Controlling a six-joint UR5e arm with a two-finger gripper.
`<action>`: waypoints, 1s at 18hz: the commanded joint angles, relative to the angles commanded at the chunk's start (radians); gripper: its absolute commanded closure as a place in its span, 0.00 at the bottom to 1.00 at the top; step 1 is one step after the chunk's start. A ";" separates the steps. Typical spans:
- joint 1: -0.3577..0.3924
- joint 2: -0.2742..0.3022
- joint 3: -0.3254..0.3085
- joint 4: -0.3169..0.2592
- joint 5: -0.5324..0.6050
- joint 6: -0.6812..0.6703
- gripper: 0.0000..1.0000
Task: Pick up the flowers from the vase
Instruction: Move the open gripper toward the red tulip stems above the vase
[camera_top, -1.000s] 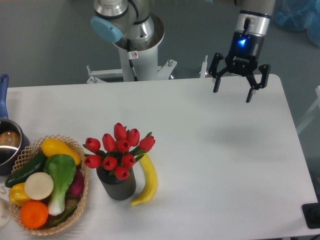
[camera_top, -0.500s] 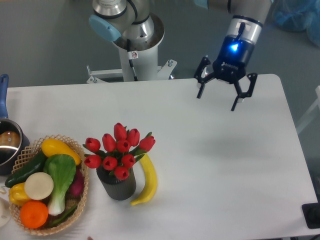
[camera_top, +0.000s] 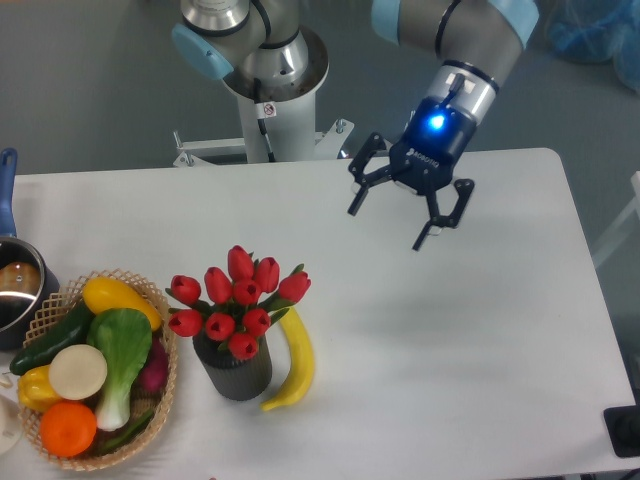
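White table (camera_top: 480, 330): flowers (camera_top: 238, 297) upright in vase (camera_top: 234, 368), lower-left of gripper (camera_top: 386, 222), well apart; fingers spread, apparently empty.

The white counter (camera_top: 450, 330) carries a vase (camera_top: 236, 372), a banana (camera_top: 297, 360) touching it, a basket (camera_top: 60, 300) and a pot (camera_top: 18, 290).

the arm (camera_top: 455, 35) reaches in from the upper right and bends down to a wrist (camera_top: 437, 130) tilted toward the lower left, with a blue light glowing on it. the gripper (camera_top: 388, 224) hangs in the air above the table, holding nothing. its two dark fingers (camera_top: 362, 190) are spread wide apart, tips pointing down and left.
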 joint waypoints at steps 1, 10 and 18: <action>-0.020 -0.017 0.002 0.012 0.000 0.015 0.00; -0.062 -0.103 -0.015 0.017 -0.049 0.161 0.00; -0.109 -0.186 -0.011 0.057 -0.169 0.246 0.00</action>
